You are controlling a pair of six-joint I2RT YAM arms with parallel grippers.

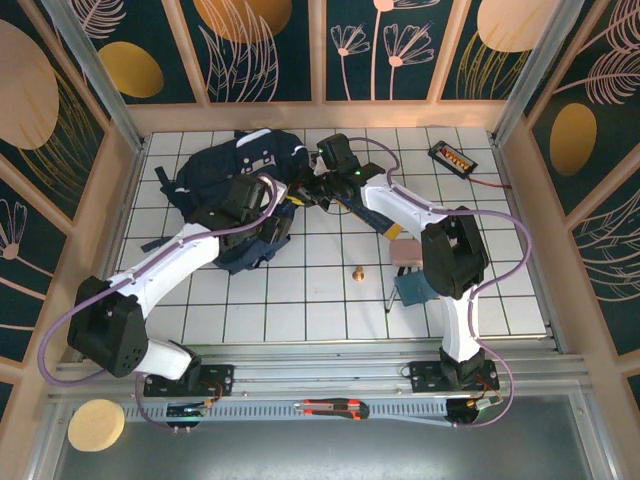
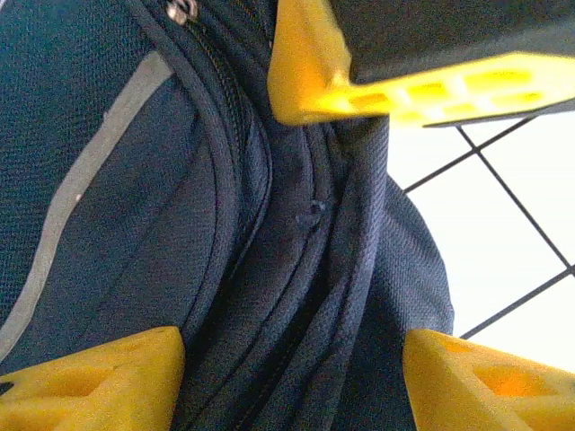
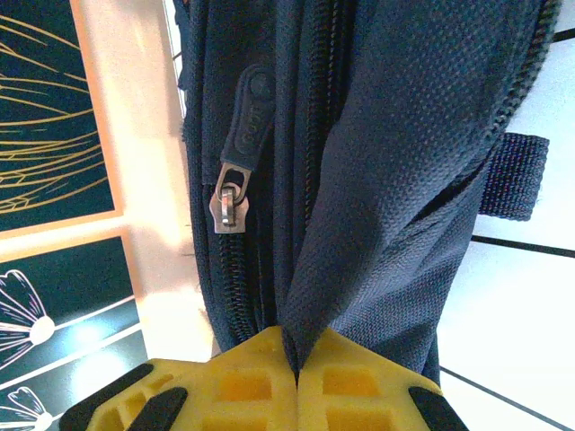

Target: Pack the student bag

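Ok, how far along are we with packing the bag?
Early. Done: the right end effector is shut on a fold of the student bag beside its zipper pull. In hand: the left end effector is open over the bag's seams, gripping nothing. Left: the brass piece, pink block and blue item lie out on the table; I can't tell whether the bag is open.

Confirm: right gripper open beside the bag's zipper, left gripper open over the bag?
No: the right gripper is shut, pinching a fold of the student bag beside the zipper; see right wrist view. The left gripper is open over the bag.
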